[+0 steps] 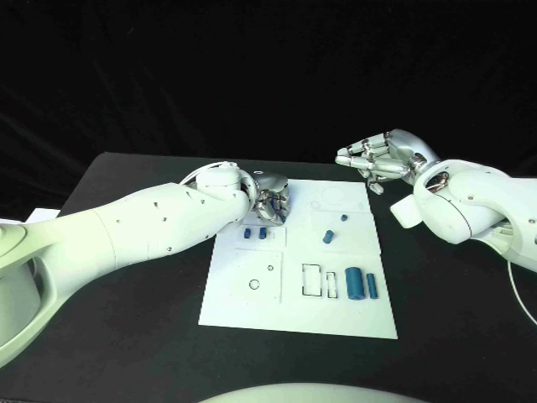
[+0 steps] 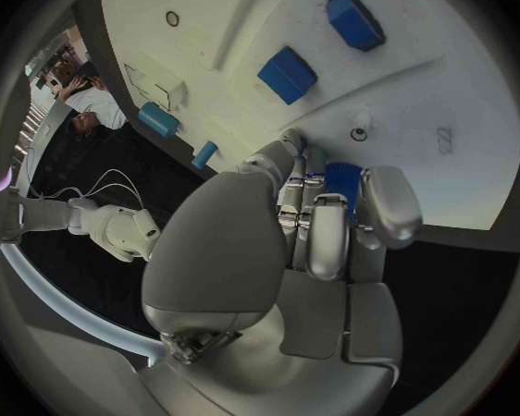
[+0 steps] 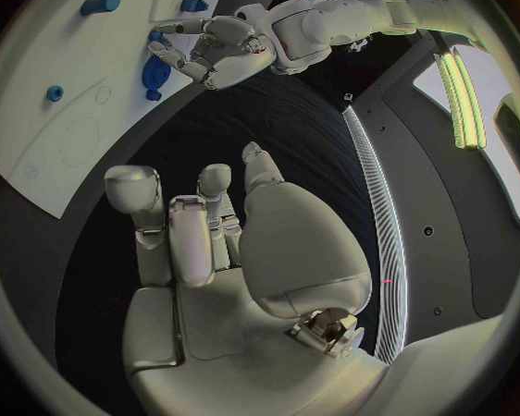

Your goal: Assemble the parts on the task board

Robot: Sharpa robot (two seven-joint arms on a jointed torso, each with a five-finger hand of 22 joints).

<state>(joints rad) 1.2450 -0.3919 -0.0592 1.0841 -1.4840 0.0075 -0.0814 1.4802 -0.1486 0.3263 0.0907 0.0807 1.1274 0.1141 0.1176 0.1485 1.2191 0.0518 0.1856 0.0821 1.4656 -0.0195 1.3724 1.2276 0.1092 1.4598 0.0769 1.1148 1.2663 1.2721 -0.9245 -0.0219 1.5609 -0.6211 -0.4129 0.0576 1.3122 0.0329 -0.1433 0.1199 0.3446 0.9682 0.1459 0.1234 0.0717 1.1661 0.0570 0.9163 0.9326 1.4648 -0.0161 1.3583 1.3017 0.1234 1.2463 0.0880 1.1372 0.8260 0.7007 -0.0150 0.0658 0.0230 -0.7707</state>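
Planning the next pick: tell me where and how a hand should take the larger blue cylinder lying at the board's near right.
Grip the larger blue cylinder across its round middle, coming from straight above. It lies flat on the task board, with a slimmer cylinder close alongside, so low side approaches look crowded.

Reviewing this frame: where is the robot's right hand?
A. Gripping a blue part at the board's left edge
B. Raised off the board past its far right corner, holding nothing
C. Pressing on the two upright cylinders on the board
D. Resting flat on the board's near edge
B: the right hand hangs beyond the task board's far right corner, its curled fingers holding no part.
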